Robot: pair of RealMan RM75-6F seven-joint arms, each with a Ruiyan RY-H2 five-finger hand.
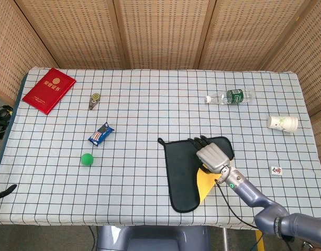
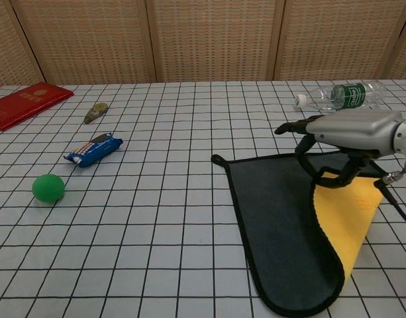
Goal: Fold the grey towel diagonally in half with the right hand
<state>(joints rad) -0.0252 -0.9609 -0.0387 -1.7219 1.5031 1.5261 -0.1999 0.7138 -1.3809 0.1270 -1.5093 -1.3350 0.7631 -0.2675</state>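
The grey towel (image 1: 181, 172) lies on the checked tablecloth right of centre, with its near right corner lifted and drawn back over it. The lifted flap shows a yellow underside (image 1: 203, 183), also plain in the chest view (image 2: 345, 222). My right hand (image 1: 212, 155) grips that raised corner above the towel's middle; in the chest view the hand (image 2: 352, 132) hovers over the towel (image 2: 275, 218) with fingers curled around the cloth. Only a dark sliver of my left hand (image 1: 3, 193) shows at the table's near left edge.
A red booklet (image 1: 48, 90) lies at the far left, with a small tool (image 1: 95, 99), a snack packet (image 1: 101, 134) and a green ball (image 1: 87, 159) on the left half. A water bottle (image 1: 231, 97), a paper cup (image 1: 282, 123) and a small tile (image 1: 276, 170) sit to the right.
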